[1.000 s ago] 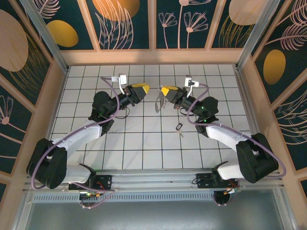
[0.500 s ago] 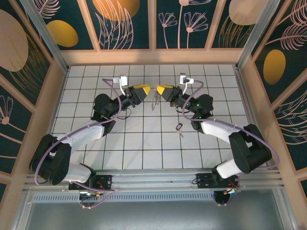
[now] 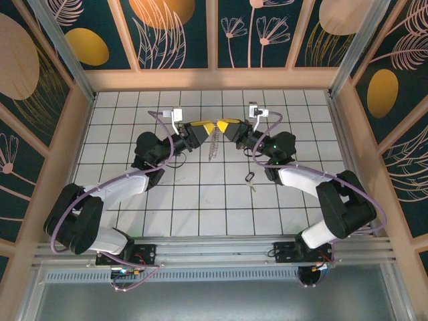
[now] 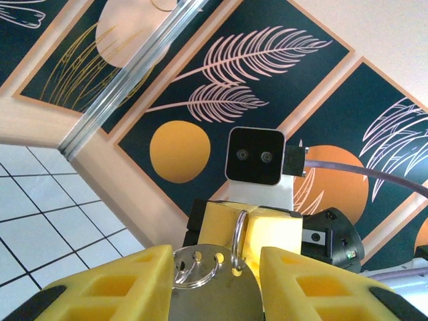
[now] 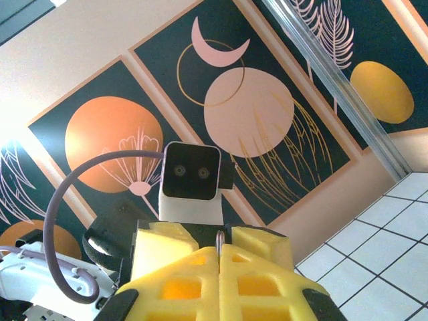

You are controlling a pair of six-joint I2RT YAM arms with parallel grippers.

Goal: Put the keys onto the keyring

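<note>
The silvery keyring (image 3: 215, 142) hangs above the tiles between my two grippers, which meet tip to tip. My right gripper (image 3: 222, 126) is shut on one of its thin wire rings (image 5: 219, 235), which shows edge-on between the yellow fingers (image 5: 180, 287). In the left wrist view the keyring's flat metal tag (image 4: 214, 291) with its small holes and loops fills the gap of my left gripper (image 4: 215, 257), whose fingers (image 4: 127, 281) are still part open around it. One black-headed key (image 3: 249, 178) lies on the floor near the right arm.
The white tiled floor (image 3: 200, 200) is walled by wooden panels with dark floral prints (image 3: 177, 33). Both arms reach from the near rail (image 3: 214, 247) toward the middle back. Each wrist camera (image 4: 254, 156) faces the other.
The left gripper has moved right and the right gripper slightly left until their tips meet. The left jaws have narrowed around the keyring's tag. The key on the floor has not moved.
</note>
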